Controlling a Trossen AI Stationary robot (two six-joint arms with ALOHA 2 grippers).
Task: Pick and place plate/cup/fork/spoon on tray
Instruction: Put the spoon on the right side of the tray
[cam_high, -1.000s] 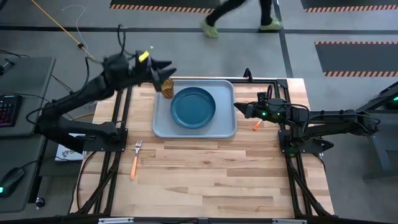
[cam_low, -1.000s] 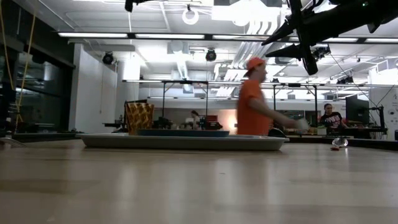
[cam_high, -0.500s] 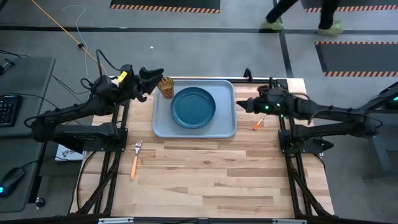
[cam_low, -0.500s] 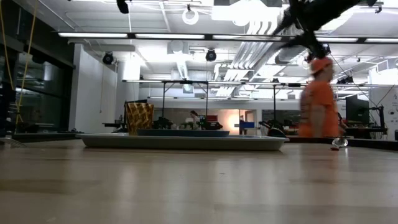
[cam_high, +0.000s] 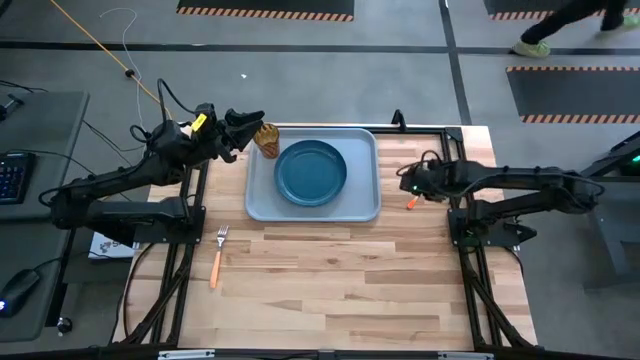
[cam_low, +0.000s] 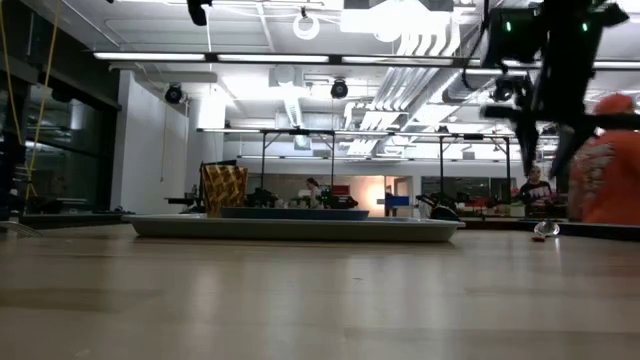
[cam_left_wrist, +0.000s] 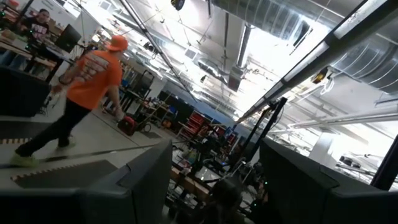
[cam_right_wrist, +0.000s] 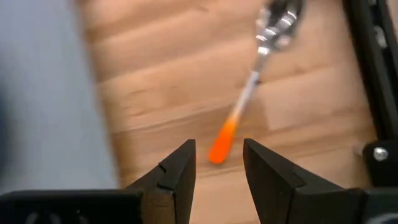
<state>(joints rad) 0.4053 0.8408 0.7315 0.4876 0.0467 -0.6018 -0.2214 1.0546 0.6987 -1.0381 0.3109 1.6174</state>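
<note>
Your right tool (cam_right_wrist: 217, 163) hangs over the spoon (cam_right_wrist: 258, 74), fingers parted a little and empty, the orange handle end lying between them below. The spoon rests on the desk (cam_high: 350, 290) just right of the tray (cam_high: 262, 205). Your left tool (cam_high: 252, 125) is held high above the level of the cup (cam_high: 267, 139) at the tray's far left corner, open, gripping nothing. The plate (cam_high: 311, 172) lies centred in the tray. The fork (cam_high: 217, 255) lies on the desk, left of the tray.
</note>
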